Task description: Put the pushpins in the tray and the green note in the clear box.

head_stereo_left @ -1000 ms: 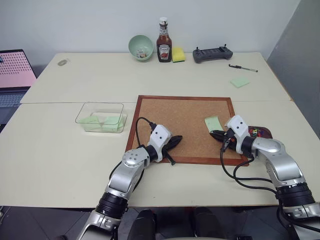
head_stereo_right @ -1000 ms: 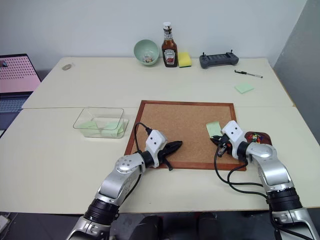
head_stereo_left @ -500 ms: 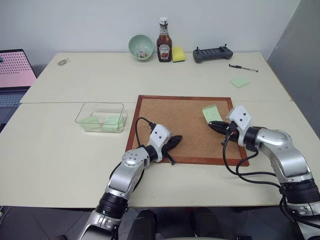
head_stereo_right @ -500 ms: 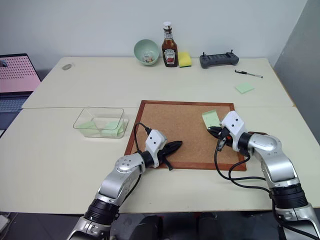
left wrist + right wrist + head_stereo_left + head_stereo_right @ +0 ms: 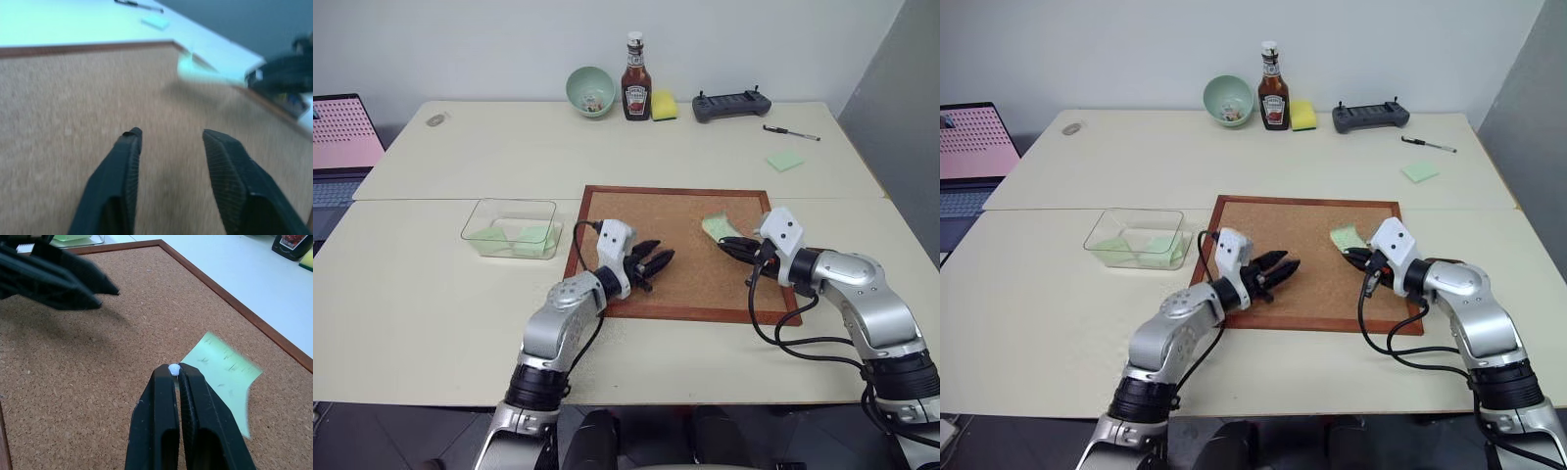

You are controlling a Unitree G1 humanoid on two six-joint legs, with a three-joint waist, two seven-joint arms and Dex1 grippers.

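Note:
My right gripper is shut on a white-headed pushpin, held a little above the cork board near its right edge. The pale green note hangs at that gripper's tip, curled and lifted clear of the board. Whether the pin still pierces it I cannot tell. Over the board's left part my left gripper is open, with nothing between its fingers. The clear box stands left of the board with green notes lying in it. My right forearm hides the tray in the head views.
Along the table's far edge stand a green bowl, a ketchup bottle, a yellow sponge and a black controller. A pen and a green sticky pad lie at the back right. A laptop sits at the far left.
My right gripper rose from the board with the pin, and the note came up with it. My left gripper lifted, rolled and opened.

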